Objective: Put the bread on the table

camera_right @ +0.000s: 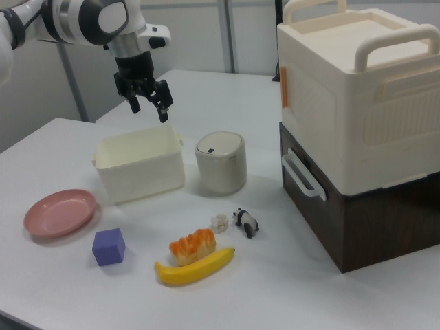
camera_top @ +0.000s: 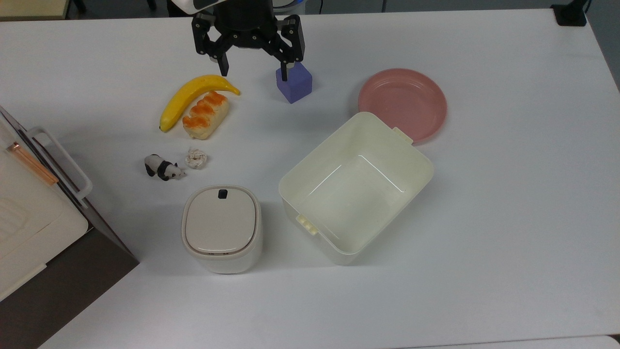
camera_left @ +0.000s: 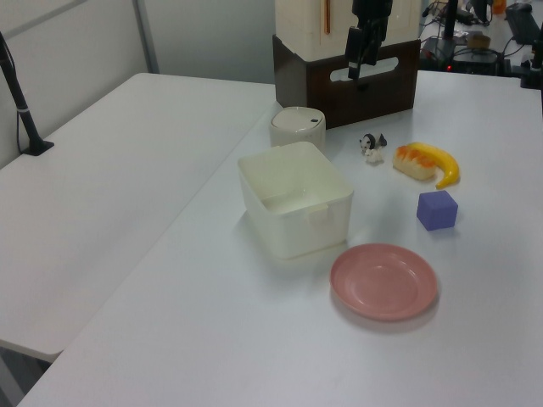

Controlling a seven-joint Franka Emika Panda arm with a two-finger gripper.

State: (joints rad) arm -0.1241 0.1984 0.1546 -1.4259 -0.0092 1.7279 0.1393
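Note:
The bread (camera_top: 205, 115) lies flat on the white table (camera_top: 508, 218), its long side touching the yellow banana (camera_top: 193, 96). My gripper (camera_top: 254, 73) hangs open and empty in the air, beyond the bread toward the top view's upper edge, with one fingertip over the banana's end and the other over the purple cube (camera_top: 294, 82). In the right view the gripper (camera_right: 149, 110) is high above the table, far from the bread (camera_right: 192, 246) and banana (camera_right: 196, 268). The left view has the bread (camera_left: 413, 161) beside the banana (camera_left: 441, 164), with the gripper (camera_left: 357, 69) well above them.
A pink plate (camera_top: 402, 104) and an open cream tub (camera_top: 356, 186) sit on the top view's right. A lidded cream container (camera_top: 222, 228), a toy panda (camera_top: 162, 167) and a whitish wad (camera_top: 196, 158) lie nearer. A stacked drawer unit (camera_top: 29, 208) stands at the left edge.

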